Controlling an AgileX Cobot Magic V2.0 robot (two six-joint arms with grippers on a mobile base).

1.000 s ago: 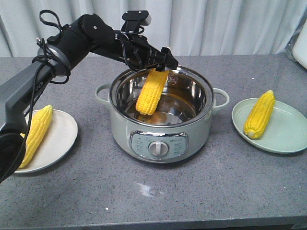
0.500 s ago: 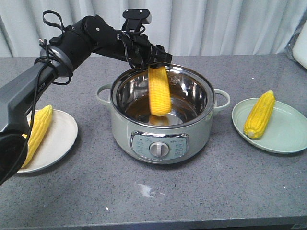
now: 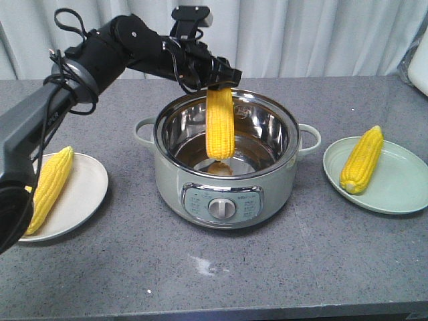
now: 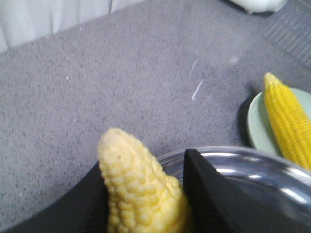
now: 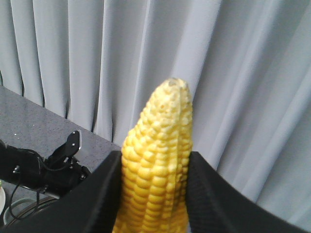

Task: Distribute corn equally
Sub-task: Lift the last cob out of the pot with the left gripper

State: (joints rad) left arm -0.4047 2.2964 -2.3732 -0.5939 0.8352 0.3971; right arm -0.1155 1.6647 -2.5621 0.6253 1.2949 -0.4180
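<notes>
The left end effector point(image 3: 217, 85) is clamped on the top of the hanging cob point(image 3: 219, 124), with black fingers point(image 4: 209, 204) pressed against both its sides. This cob points almost straight down over the open pot point(image 3: 281, 190), near the back rim, and its lower end shows against the steel inside. In the left wrist view its pale tip sticks out past the fingers, with the pot's rim just beyond.

The right end effector point(image 5: 154, 162) is outside the front view. Its wrist view shows it closed around a second cob point(image 5: 156, 145), tip up against the grey curtain point(image 5: 243, 73). Where it sits relative to the pot I cannot tell.

Left of the pot, and apart from it, a third cob point(image 3: 50, 190) lies on a white plate point(image 3: 90, 190). Right of the pot, a fourth cob point(image 3: 362, 160) lies on a green plate point(image 3: 401, 190). The pot and both plates stand on the grey table point(image 3: 301, 267).
</notes>
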